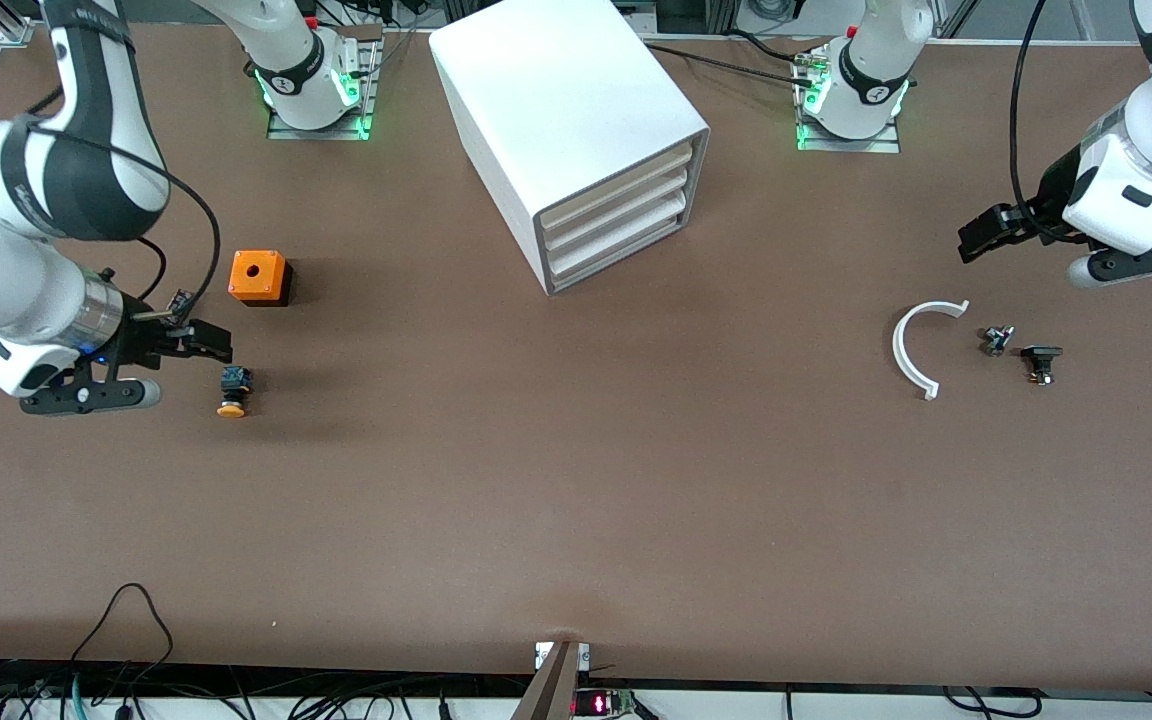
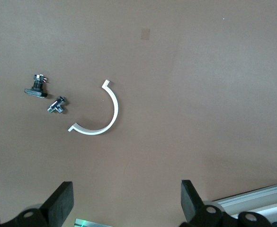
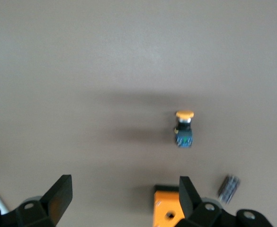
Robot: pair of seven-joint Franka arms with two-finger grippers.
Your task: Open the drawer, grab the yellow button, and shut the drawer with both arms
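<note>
The white cabinet point(image 1: 556, 90) stands mid-table, nearer the robot bases. Its top drawer point(image 1: 618, 186) looks shut, flush with the two below. The button point(image 1: 233, 392), with an orange cap on a black and blue body, lies on the table at the right arm's end. It also shows in the right wrist view point(image 3: 183, 128). My right gripper point(image 1: 208, 342) is open and empty over the table, beside the button and apart from it; its own view point(image 3: 124, 198) shows the jaws wide. My left gripper point(image 1: 981, 238) is open and empty over the left arm's end, jaws wide in its view point(image 2: 127, 198).
An orange cube with a hole point(image 1: 258, 277) sits close to the right gripper and shows at its finger point(image 3: 169, 208). A white curved piece point(image 1: 911, 350), a small metal part point(image 1: 996, 339) and a black component point(image 1: 1040, 360) lie under the left gripper's area.
</note>
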